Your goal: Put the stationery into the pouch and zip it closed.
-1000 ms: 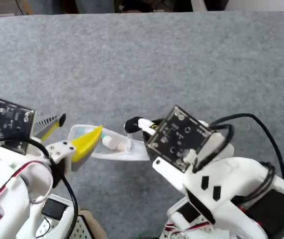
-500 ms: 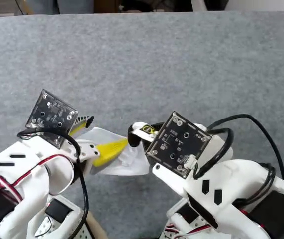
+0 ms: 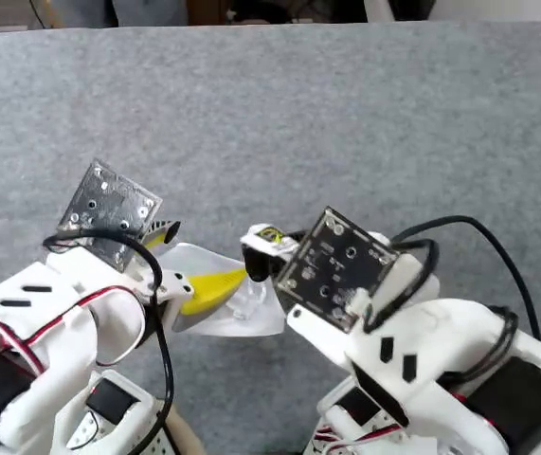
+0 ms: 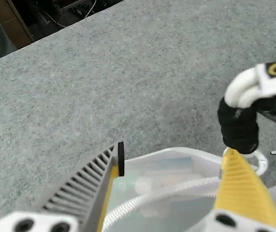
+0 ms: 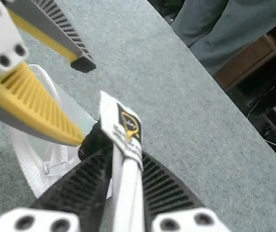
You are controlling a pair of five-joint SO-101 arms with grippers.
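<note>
A clear pouch (image 3: 215, 270) with a white zipper lies between the two arms, near the table's front. Pale stationery (image 4: 152, 182) shows through its wall. My left gripper (image 3: 206, 253) is open and straddles the pouch (image 4: 176, 164), with its yellow finger (image 4: 239, 188) on one side and its grey ribbed finger (image 4: 96, 176) on the other. My right gripper (image 5: 121, 151) is shut on a white strap tab (image 5: 121, 125) with a yellow-and-black label at the pouch's end. That tab (image 4: 256, 84) hangs just above the yellow finger's tip. The zipper (image 5: 29, 162) runs along the pouch's edge.
Grey carpet-like cloth (image 3: 346, 123) covers the table, with open room towards the far side and to the right. A person's trouser legs (image 5: 225, 24) and dark furniture stand beyond the table's far edge.
My left arm has swung to the right, towards the pouch, and its yellow finger now lies lower along the pouch. The right gripper has kept hold of the tab and risen a little.
</note>
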